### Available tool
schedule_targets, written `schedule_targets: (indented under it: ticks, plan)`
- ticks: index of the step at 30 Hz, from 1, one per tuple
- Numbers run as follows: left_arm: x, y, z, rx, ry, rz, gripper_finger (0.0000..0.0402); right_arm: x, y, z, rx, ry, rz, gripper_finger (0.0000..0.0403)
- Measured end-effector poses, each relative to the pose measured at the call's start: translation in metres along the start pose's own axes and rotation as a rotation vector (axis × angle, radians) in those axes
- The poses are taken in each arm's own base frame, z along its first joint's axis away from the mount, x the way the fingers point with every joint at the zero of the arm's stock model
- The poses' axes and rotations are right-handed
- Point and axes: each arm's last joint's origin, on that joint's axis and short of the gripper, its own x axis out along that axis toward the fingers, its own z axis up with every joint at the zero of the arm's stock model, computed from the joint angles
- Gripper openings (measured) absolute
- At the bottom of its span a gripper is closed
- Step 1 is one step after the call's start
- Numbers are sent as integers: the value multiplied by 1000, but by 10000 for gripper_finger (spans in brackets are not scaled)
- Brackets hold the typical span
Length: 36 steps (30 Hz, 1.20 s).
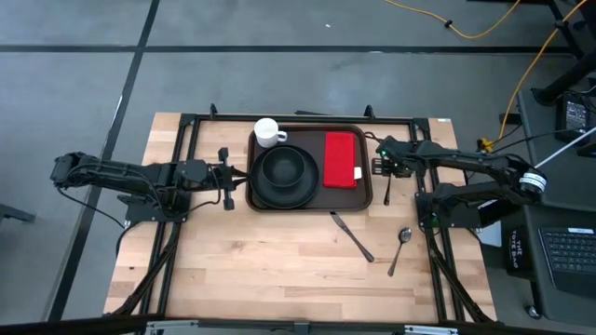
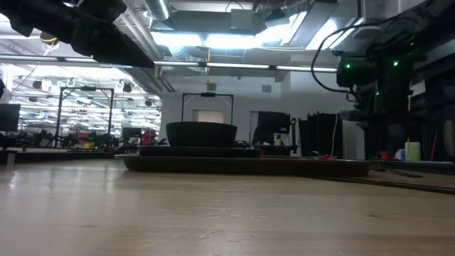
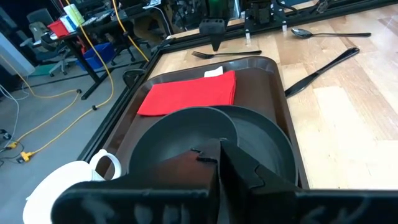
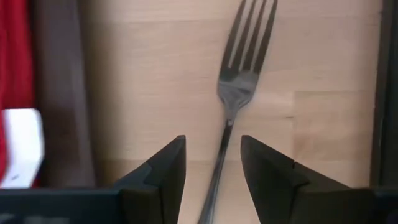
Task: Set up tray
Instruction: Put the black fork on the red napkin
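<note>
The dark brown tray (image 1: 365, 191) lies mid-table and carries a round black plate with a bowl (image 1: 284, 175) and a folded red napkin (image 1: 340, 160). A white mug (image 1: 270, 132) stands at its far left corner. A dark fork (image 4: 239, 81) lies flat on the wood just right of the tray. My right gripper (image 4: 213, 162) is open above it, pointing down, one finger on each side of the fork's handle without touching. My left gripper (image 3: 221, 171) is shut and hovers level by the tray's left rim (image 1: 250, 177).
A dark knife (image 1: 352, 237) and a spoon (image 1: 400, 249) lie on the bare wood nearer than the tray, toward the right. A black metal frame (image 1: 186, 126) runs around the table. Bare wood spreads over the near half of the table.
</note>
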Motion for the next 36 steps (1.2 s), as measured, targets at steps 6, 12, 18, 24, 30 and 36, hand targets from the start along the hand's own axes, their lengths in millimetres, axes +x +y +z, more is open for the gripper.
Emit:
schedule_targets:
  ticks: [6,12,18,24,30,36]
  plan:
    - [0,0,0,0,0,0,1,10,-1,3,22,44,-50,158]
    - [0,0,0,0,0,0,4,16,-3,8,42,57,-71,158]
    - [0,0,0,0,0,0,3,20,-3,10,55,79,-65,158]
    - [0,0,0,0,0,0,3,24,-4,13,55,82,-72,158]
    - [0,0,0,0,-1,1,5,31,-4,15,57,108,-104,158]
    - [0,0,0,0,0,0,2,33,-5,17,51,124,-92,158]
